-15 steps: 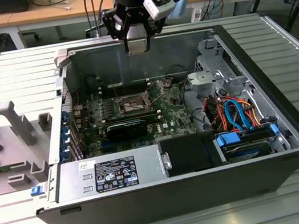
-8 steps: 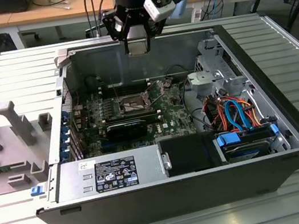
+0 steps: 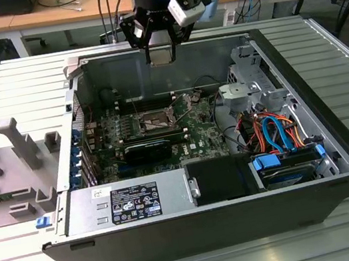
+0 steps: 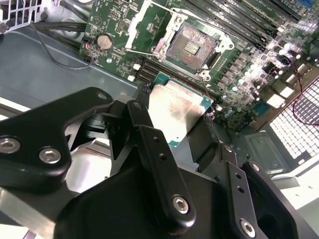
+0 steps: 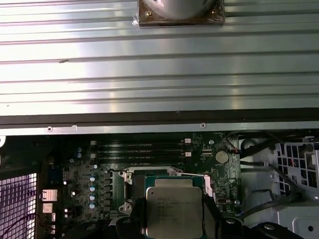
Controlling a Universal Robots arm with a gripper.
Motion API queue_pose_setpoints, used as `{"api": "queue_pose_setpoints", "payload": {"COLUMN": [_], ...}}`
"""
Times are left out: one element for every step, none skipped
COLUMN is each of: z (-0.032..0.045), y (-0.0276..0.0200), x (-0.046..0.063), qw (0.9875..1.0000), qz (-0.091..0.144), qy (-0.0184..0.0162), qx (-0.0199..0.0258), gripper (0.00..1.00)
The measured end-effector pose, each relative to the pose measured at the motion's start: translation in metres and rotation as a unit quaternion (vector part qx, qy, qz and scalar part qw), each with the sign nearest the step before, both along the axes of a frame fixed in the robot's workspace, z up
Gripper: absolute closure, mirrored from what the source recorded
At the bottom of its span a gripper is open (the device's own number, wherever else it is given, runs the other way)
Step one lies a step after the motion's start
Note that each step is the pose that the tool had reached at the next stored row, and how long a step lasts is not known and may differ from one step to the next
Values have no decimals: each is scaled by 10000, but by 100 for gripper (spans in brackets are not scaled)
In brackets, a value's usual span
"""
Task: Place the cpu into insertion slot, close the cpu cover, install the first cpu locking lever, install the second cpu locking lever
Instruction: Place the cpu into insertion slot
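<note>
My gripper [image 3: 161, 53] hangs above the open computer case, over its far wall, shut on the cpu [image 3: 161, 56]. In both wrist views the cpu [image 4: 177, 110] [image 5: 174, 211] is a flat silver-topped square with a green edge, clamped between the black fingers [image 4: 144, 127]. The insertion slot [image 4: 192, 46] [image 3: 152, 121] lies bare on the green board below, pale rimmed with a dark centre. The cpu cover [image 4: 138, 22] stands flipped up beside the slot. Thin wire levers [image 4: 149, 51] lie loose beside the slot.
Inside the case sit a labelled power supply [image 3: 133, 202], a black block [image 3: 220, 178] and a drive bay with blue and orange cables [image 3: 276, 133]. Long memory slots [image 5: 139, 147] and a coin battery [image 4: 104, 41] flank the socket. Grey fixture blocks [image 3: 10, 159] stand at the exterior view's left.
</note>
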State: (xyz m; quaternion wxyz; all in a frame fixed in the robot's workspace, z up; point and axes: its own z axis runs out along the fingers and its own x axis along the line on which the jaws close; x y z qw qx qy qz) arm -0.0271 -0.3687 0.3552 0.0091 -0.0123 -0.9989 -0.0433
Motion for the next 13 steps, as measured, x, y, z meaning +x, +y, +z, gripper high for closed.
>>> {"api": "queue_pose_setpoints", "payload": {"z": [-3, -6, -9, -13, -15, -18, -20, -24, -27, -31, -35, -39, -44], "y": [-2, -6, -10, -15, -21, -26, -32, -41, -48, -58, -64, -69, -74], "x": [0, 1, 1, 1, 0, 0, 0, 0, 0, 0, 0, 0, 0], "qw": [10000, 10000, 10000, 10000, 10000, 10000, 10000, 10000, 10000, 10000, 10000, 10000, 10000], "qz": [0, 0, 1, 0, 0, 0, 0, 0, 0, 0, 0, 0, 0], "qy": [0, 0, -1, -1, 0, 0, 0, 0, 0, 0, 0, -1, -1], "qx": [1, 1, 1, 2, 1, 1, 0, 0, 0, 1, 1, 1, 2], "gripper": [45, 45, 45, 45, 45, 45, 45, 45, 45, 45, 45, 45, 45]}}
